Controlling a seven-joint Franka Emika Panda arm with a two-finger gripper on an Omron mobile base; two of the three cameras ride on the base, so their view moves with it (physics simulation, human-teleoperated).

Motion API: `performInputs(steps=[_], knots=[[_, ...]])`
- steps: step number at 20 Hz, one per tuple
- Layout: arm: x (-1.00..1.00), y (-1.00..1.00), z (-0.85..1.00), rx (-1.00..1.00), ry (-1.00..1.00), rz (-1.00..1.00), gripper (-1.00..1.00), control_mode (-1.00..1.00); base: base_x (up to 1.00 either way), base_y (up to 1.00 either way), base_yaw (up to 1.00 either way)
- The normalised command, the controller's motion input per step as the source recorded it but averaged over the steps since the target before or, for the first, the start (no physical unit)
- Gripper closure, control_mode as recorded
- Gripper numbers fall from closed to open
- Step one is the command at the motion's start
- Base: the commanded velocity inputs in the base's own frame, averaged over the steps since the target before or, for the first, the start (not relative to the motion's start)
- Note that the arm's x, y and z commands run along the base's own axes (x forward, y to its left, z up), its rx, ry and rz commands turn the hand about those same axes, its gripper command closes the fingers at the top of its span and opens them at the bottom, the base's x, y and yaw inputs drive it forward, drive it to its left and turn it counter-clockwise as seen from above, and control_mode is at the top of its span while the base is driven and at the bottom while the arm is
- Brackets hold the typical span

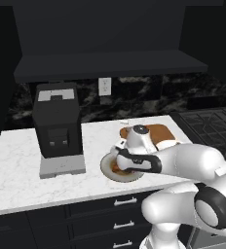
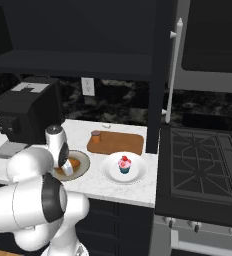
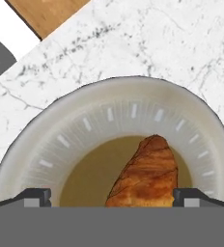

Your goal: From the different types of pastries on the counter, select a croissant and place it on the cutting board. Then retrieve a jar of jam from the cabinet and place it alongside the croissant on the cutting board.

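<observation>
The golden-brown croissant (image 3: 145, 176) lies on a round grey-beige plate (image 3: 109, 103) on the white marble counter (image 1: 17, 165). My gripper (image 3: 112, 197) hangs just above it, open, with one dark fingertip (image 3: 36, 197) on each side of the pastry. In the right base view the gripper (image 2: 66, 168) is down over the plate (image 2: 83, 162). The reddish-brown cutting board (image 2: 118, 144) lies behind the plate, and a small orange jar (image 2: 95, 136) stands at its left end. The pink-frosted cupcake (image 2: 124, 164) sits on a white plate (image 2: 110, 172) to the right. The black cabinet (image 1: 110, 44) hangs above.
A black coffee machine (image 1: 59, 126) stands on the counter left of the plate. A stove (image 2: 203, 170) adjoins the counter's right end. Dark drawers with silver handles (image 1: 124, 200) run below the worktop. A wall socket (image 1: 104, 86) sits on the dark backsplash.
</observation>
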Motion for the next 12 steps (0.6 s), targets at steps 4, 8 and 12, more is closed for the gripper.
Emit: performInputs(steps=[4, 8, 12], knots=[[0.34, 0.03, -0.17, 0.03, 0.0, 0.0, -1.0, -1.0, 0.0, 0.0, 0.0], [0.48, 0.1, -0.15, 0.03, -0.02, 0.0, -1.0, -1.0, 0.0, 0.0, 0.0], [0.24, 0.19, -0.05, 0.04, 0.0, 0.0, -1.0, -1.0, 0.0, 0.0, 0.0]])
